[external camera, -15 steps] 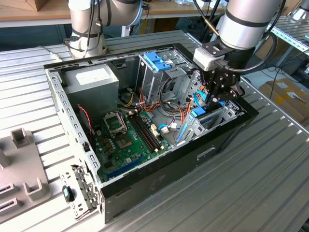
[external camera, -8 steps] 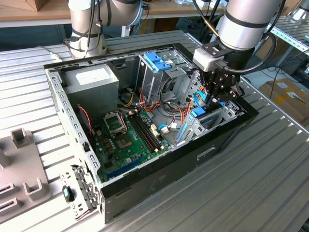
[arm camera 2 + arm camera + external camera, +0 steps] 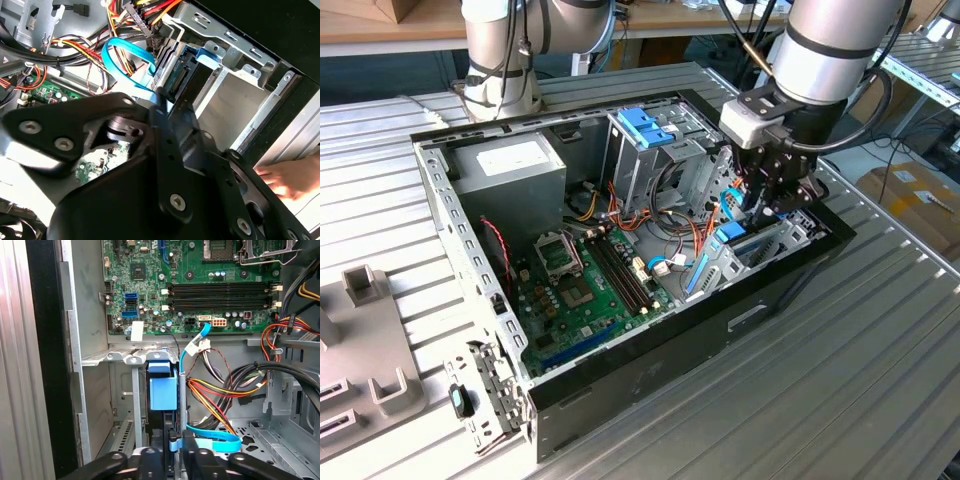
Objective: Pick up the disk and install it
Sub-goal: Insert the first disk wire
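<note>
Exterior view: we see the arm (image 3: 830, 50) angled down into the computer case (image 3: 470, 262), gripper (image 3: 761, 206) at the corner on the exterior view's right. First wrist view shows its fingers (image 3: 152, 460) letting go of the disk (image 3: 163, 388), upright between the drive bay (image 3: 125, 359) walls, clearance narrow. Second wrist view adds a person's hand (image 3: 291, 180) outside the case wall.

The computer case (image 3: 650, 385) was matt black outside, bare grey sheet metal within. Inside it, the motherboard (image 3: 585, 290) looked glossy green. The disk (image 3: 163, 390) wore smooth light-blue plastic. The gripper (image 3: 775, 205) was matt black; the table (image 3: 880, 350) under the case, ribbed silvery metal.
</note>
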Controlling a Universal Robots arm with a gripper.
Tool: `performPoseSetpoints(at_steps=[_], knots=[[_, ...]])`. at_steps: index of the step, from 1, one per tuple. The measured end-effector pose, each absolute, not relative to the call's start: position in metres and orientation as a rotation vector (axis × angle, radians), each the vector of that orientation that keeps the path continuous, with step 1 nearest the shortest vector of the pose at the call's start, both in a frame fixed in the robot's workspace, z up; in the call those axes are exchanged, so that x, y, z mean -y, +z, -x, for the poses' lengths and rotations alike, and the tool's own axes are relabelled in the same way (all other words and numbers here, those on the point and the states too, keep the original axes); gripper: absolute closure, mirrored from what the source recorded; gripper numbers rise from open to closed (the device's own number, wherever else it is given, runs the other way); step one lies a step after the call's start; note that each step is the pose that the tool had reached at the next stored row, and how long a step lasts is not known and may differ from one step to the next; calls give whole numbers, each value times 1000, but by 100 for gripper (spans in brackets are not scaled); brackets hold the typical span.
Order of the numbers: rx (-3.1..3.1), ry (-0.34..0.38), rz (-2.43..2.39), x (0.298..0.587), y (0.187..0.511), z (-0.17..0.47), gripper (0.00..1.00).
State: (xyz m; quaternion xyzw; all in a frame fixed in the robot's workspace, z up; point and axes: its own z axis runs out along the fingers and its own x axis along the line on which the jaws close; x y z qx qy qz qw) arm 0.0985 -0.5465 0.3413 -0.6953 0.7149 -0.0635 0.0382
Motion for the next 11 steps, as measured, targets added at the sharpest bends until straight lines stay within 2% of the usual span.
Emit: performPoseSetpoints(at_steps=[1, 2, 11], knots=[[-2193, -195, 2133, 546, 341, -99, 71], [-2193, -195, 2133, 546, 341, -98, 64], [-2193, -195, 2133, 546, 360, -98, 64]])
